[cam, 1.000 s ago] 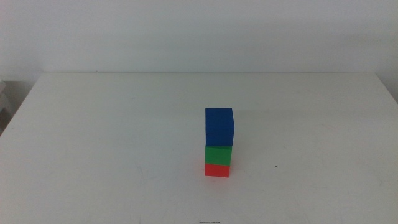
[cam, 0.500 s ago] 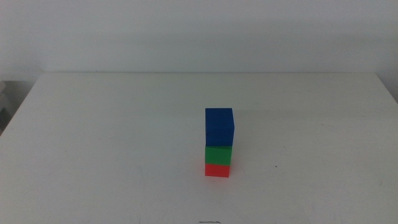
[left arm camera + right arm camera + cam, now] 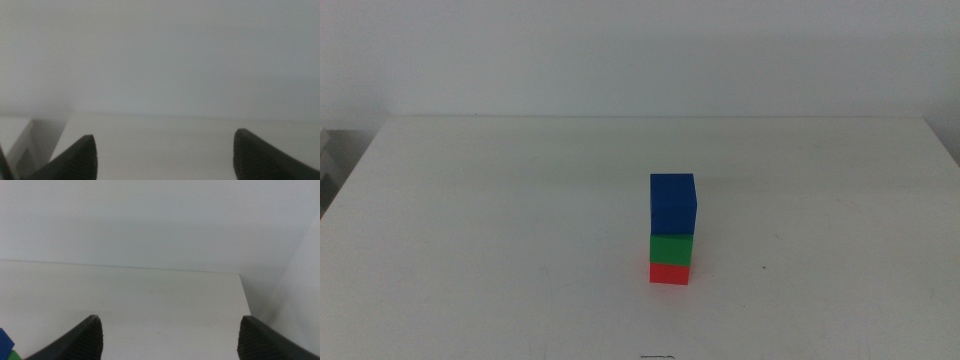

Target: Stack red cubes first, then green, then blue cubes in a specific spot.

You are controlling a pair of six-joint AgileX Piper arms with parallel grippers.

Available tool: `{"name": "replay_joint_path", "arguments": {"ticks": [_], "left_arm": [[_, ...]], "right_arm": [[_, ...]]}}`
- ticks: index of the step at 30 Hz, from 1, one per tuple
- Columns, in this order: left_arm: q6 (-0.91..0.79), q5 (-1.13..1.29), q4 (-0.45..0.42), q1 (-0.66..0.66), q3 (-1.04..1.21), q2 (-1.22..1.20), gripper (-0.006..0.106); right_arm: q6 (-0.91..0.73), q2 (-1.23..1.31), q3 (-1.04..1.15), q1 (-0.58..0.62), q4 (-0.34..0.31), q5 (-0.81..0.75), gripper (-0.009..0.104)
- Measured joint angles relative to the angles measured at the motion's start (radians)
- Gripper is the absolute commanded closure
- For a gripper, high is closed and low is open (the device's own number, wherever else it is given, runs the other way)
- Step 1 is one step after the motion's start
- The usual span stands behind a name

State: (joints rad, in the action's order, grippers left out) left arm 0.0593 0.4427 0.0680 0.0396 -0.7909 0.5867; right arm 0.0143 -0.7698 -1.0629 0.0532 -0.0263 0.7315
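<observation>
On the white table (image 3: pixel 500 220) stands one upright column of three cubes, a little right of centre. The red cube (image 3: pixel 669 273) is at the base, the green cube (image 3: pixel 672 248) rests on it, and the blue cube (image 3: pixel 673 203) sits on top. Neither arm shows in the middle view. My left gripper (image 3: pixel 165 160) is open over bare tabletop, away from the stack. My right gripper (image 3: pixel 170 340) is open too, and slivers of the blue cube (image 3: pixel 5 344) and green cube (image 3: pixel 15 355) show at the edge of its view, beside one jaw.
A white wall (image 3: pixel 640 50) rises behind the table's far edge. The table's right end (image 3: pixel 245 297) shows in the right wrist view, and its left end with a drop beside it (image 3: pixel 45 135) shows in the left wrist view.
</observation>
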Motion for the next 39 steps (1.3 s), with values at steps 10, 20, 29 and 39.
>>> {"name": "replay_joint_path", "arguments": {"ticks": [10,20,29,39], "left_arm": [[0.0,-0.01,-0.017,0.0,0.434,-0.354,0.008],[0.0,-0.01,-0.035,0.0,0.663,-0.54,0.008],[0.0,-0.069,-0.046,0.0,0.742,-0.575,0.008],[0.0,-0.232,-0.05,0.0,0.817,-0.575,0.008]], "right_arm": [[0.0,0.412,0.605,0.0,0.002,-0.375,0.006],[0.0,0.667,0.925,0.0,-0.002,-0.384,0.006],[0.0,0.777,1.086,0.0,-0.002,-0.388,0.006],[0.0,0.782,1.089,0.0,-0.001,-0.387,0.006]]}}
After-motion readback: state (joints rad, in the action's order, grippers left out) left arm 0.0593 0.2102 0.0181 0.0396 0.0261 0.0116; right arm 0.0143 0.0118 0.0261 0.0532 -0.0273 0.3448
